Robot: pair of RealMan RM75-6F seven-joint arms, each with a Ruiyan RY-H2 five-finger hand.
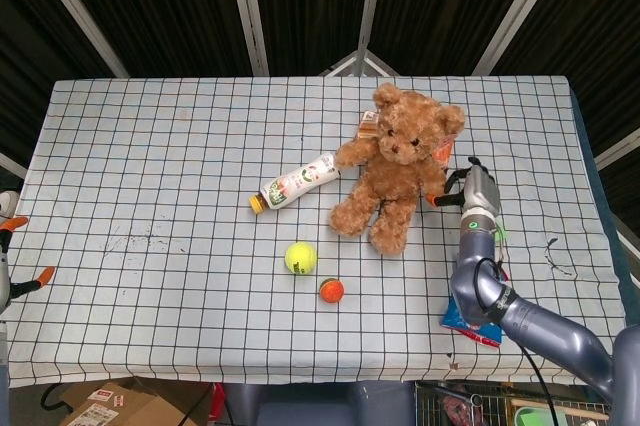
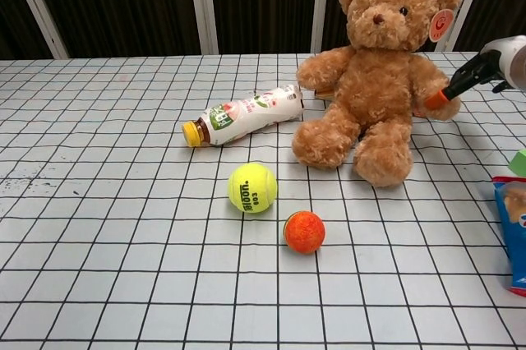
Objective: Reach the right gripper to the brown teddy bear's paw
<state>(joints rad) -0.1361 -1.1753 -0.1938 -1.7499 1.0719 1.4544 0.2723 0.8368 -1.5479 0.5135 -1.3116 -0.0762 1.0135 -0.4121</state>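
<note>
The brown teddy bear (image 1: 395, 166) (image 2: 378, 79) sits upright at the right of the checked table. My right hand (image 1: 472, 191) (image 2: 493, 62) is just to the right of it. One orange fingertip (image 2: 436, 100) touches the bear's paw (image 2: 442, 108) on that side, and the hand holds nothing. My left hand (image 1: 8, 266) hangs off the table's left edge with its fingers apart; only the head view shows it.
A small drink bottle (image 1: 296, 181) (image 2: 242, 114) lies left of the bear. A tennis ball (image 2: 251, 187) and a smaller orange ball (image 2: 304, 232) sit in front. A blue snack packet (image 2: 514, 231) and a green block (image 2: 519, 161) lie near my right arm.
</note>
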